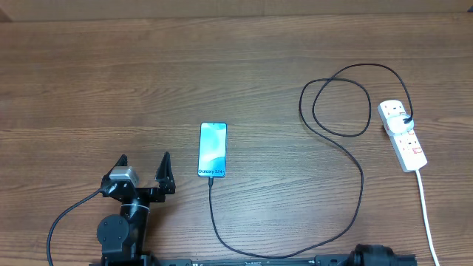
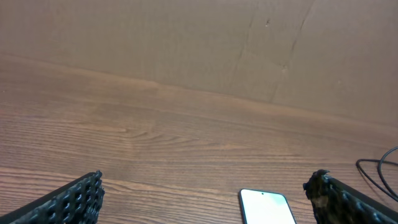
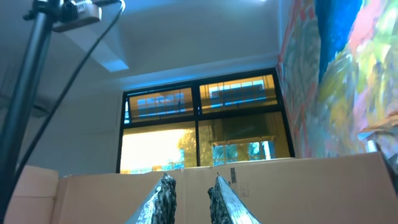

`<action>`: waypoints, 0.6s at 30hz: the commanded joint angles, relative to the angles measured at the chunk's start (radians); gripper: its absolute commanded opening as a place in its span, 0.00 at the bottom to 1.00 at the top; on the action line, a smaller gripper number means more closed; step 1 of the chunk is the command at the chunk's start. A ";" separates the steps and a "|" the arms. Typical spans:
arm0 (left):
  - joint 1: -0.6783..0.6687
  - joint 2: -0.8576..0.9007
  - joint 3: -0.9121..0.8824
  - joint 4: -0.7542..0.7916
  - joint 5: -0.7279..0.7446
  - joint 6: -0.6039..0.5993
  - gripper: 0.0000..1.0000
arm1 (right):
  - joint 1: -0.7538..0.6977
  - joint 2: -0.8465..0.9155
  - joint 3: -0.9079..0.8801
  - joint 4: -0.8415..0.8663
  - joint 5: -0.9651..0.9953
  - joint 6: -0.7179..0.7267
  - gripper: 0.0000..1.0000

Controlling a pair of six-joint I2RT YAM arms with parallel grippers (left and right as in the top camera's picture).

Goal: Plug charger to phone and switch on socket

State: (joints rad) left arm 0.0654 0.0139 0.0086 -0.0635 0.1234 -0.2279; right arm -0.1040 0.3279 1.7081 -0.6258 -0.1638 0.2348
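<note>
The phone (image 1: 213, 150) lies flat in the middle of the table, light blue screen up. It also shows at the bottom of the left wrist view as the phone (image 2: 267, 210). The charger cable (image 1: 361, 185) meets the phone's near end with its black tip (image 1: 211, 176), sweeps right, loops and ends at the socket (image 1: 403, 135) on the right. My left gripper (image 1: 144, 157) stands open, left of the phone, holding nothing. My right gripper (image 3: 193, 182) points up at a cardboard wall and windows, its fingers a little apart with nothing between them; it does not show in the overhead view.
A white lead (image 1: 427, 214) runs from the socket toward the table's near edge. A cardboard wall (image 2: 186, 50) stands along the far side. The right arm's base (image 1: 377, 256) sits at the near edge. A camera stand (image 3: 25, 93) rises at the left.
</note>
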 commanded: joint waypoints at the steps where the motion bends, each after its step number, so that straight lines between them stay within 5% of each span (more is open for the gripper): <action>1: -0.005 -0.003 -0.004 -0.003 -0.003 0.026 1.00 | 0.005 -0.035 -0.003 -0.005 0.043 -0.008 0.20; 18: -0.005 -0.008 -0.004 -0.003 -0.003 0.026 1.00 | 0.047 -0.179 -0.030 0.016 0.078 -0.008 0.24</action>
State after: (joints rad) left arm 0.0654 0.0139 0.0086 -0.0635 0.1234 -0.2279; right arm -0.0631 0.2066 1.6863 -0.6163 -0.1196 0.2314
